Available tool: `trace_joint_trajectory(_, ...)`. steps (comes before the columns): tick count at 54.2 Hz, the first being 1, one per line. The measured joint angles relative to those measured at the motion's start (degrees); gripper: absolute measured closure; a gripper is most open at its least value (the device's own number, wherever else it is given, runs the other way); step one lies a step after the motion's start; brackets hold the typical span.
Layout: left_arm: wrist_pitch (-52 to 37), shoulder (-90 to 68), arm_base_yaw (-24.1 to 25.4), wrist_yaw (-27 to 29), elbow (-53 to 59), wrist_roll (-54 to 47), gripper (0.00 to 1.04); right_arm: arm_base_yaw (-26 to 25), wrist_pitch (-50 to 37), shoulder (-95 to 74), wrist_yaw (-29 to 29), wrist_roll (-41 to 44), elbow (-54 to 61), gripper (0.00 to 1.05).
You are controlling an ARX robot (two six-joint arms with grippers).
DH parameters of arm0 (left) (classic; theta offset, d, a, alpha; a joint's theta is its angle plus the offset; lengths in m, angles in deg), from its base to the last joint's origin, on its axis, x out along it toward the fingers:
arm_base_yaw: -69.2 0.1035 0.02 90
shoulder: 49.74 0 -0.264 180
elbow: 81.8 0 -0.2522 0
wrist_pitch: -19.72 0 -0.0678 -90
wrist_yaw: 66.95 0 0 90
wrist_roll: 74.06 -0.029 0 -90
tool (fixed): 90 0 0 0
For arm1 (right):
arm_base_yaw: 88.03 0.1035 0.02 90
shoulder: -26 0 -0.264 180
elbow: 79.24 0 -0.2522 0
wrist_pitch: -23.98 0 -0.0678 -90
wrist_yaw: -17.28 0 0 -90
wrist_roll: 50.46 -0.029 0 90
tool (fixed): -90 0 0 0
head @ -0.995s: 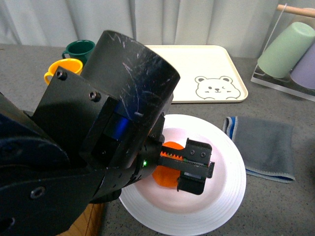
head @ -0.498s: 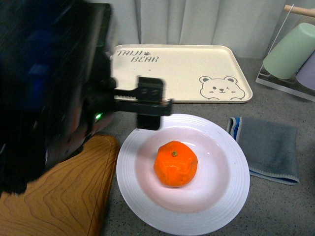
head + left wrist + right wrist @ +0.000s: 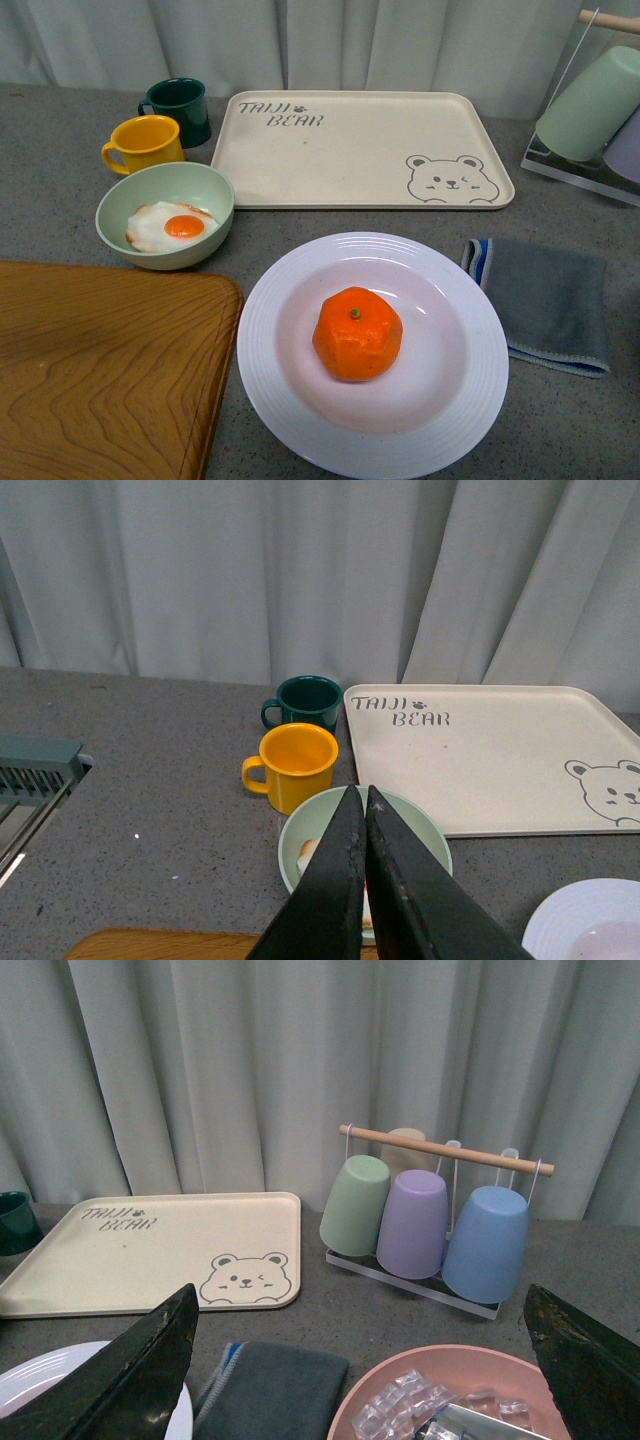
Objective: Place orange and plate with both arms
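Locate the orange point(image 3: 357, 334) at the centre of the plate point(image 3: 285, 395), stem dot up, with the plate flat on the table point(image 3: 50, 200) between the wooden board point(image 3: 100, 370) and the grey cloth point(image 3: 545, 300). Treat placement as likely complete. Read the left end effector point(image 3: 362, 792) as closed tight with nothing gripped, aimed toward the green bowl point(image 3: 295, 835). Read the right end effector point(image 3: 360, 1295) as spread wide and empty, above a pink dish of ice point(image 3: 450, 1352). Note neither arm in the front view.

Hazards, as judged:
- Avoid tilting or jolting the plate: glossy well, round fruit, no restraint against rolling out.
- Open the left end effector before any rim grasp, to avoid shoving the plate into the wooden board.
- Keep descents clear of the green bowl and the pink dish of ice to prevent knocks or spills.
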Motion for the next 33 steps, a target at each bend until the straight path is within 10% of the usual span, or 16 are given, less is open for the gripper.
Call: trace_joint_trajectory(33, 32.33, 37.31, 13.11, -12.70, 4.00, -0.22, 1.01, 0.00, 0.00, 0.00, 0.02, 0.00, 0.00, 0.09)
